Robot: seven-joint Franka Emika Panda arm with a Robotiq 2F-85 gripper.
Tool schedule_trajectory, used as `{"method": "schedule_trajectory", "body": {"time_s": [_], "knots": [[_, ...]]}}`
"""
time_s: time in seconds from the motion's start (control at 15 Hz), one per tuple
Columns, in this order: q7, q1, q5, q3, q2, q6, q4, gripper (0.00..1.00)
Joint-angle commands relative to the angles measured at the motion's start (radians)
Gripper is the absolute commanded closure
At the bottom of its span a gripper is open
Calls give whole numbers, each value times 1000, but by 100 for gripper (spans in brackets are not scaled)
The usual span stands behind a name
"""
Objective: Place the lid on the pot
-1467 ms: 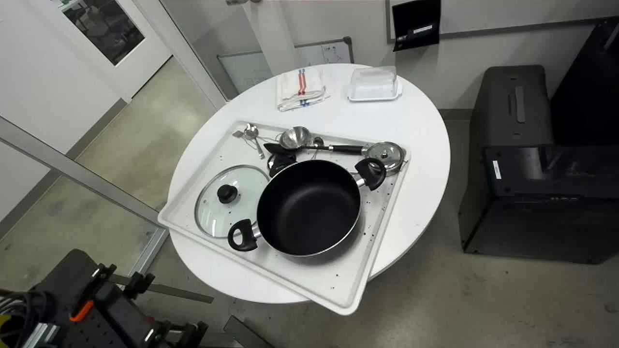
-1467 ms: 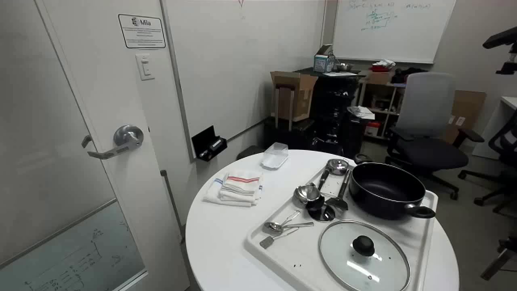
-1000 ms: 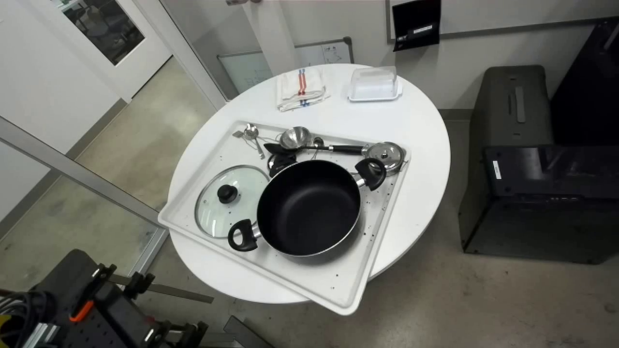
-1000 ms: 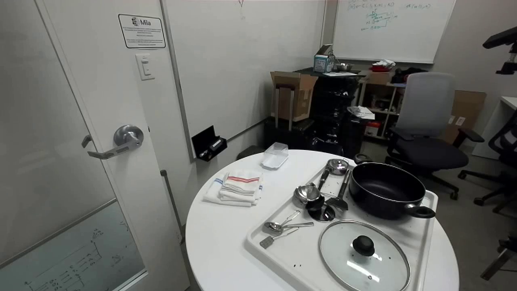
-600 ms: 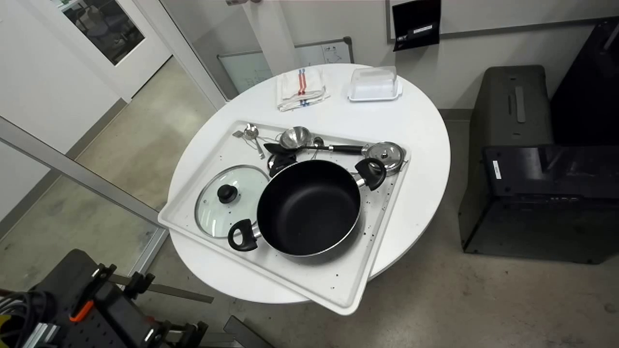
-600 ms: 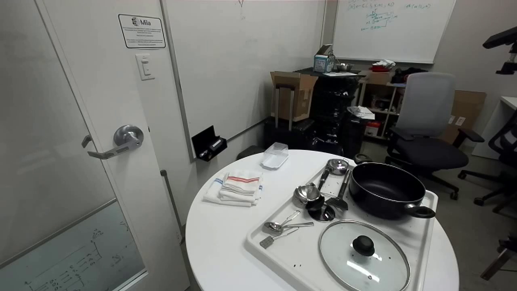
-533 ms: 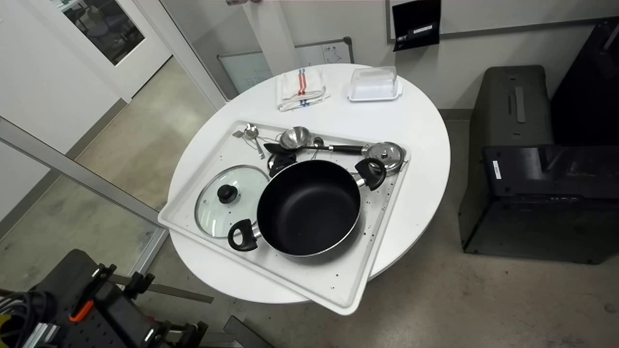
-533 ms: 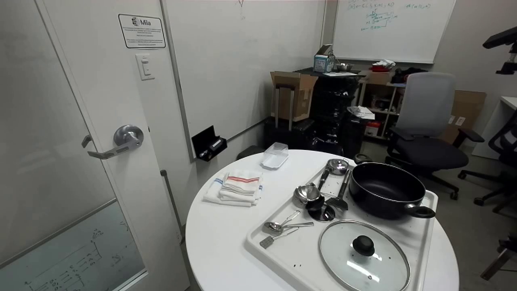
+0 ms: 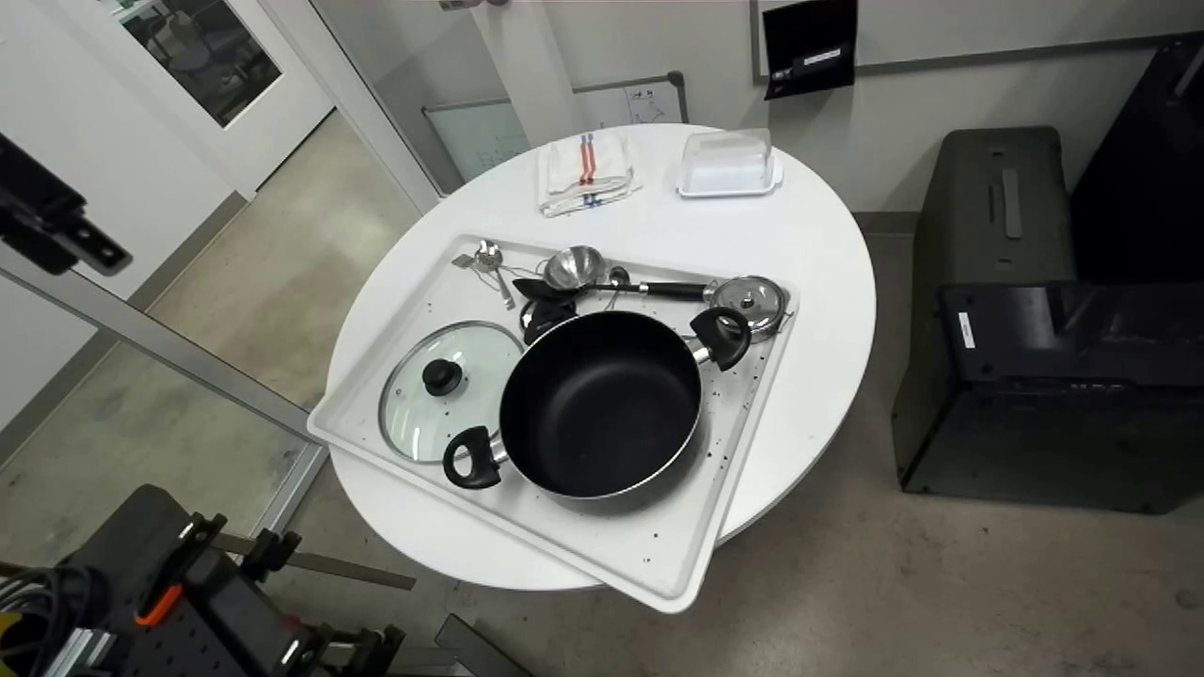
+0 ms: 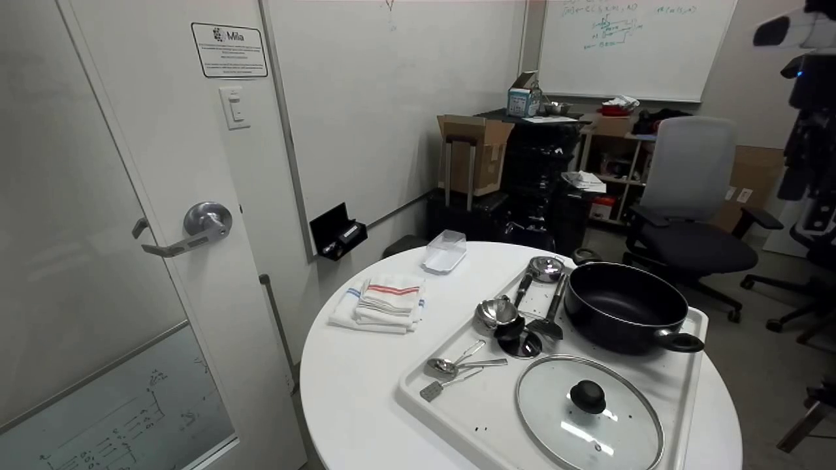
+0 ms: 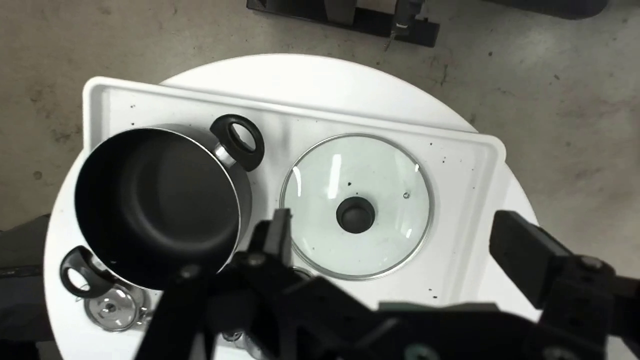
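In the wrist view, the claw (image 11: 392,220) is held wide, its two fingers (image 11: 522,255) set well apart. In the gap between them, the black knob (image 11: 356,218) of the glass lid (image 11: 372,172) is seen. The lid is laid flat, knob up, on a white tray (image 11: 452,200), toward the right edge of the round white worktop (image 11: 320,77). Just beside it, but apart, a black two-handled pot (image 11: 160,205) is placed toward the left edge, its dark interior exposed.

In an exterior view, folded striped kitchen linen (image 9: 588,174) and a butter dish (image 9: 729,169) are set along the upper edge. One corner of the tray is carried out past the lower edge. The lid is placed between the pot and the left edge; metal utensils (image 9: 574,268) are grouped between the pot and the upper edge. Part of the claw is shown beyond the left edge, well apart from the lid; its spread cannot be told from there.

In an exterior view, the lid is seen close to the lower edge, the pot behind it by the right edge. A black turner (image 10: 545,328) is laid just beside the pot. Beyond the right edge, the arm (image 10: 793,29) is partly seen, near an office chair (image 10: 692,176).
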Motion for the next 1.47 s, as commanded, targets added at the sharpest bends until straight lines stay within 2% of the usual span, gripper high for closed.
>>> {"method": "schedule_trajectory", "body": {"time_s": [0.0,0.53,0.73,1.4], "knots": [[-103,25,8,-29,188,23,96,0],[-253,19,-76,-19,480,61,237,0],[-264,17,-127,-19,573,75,280,0],[-230,36,-311,-44,890,224,426,0]]}}
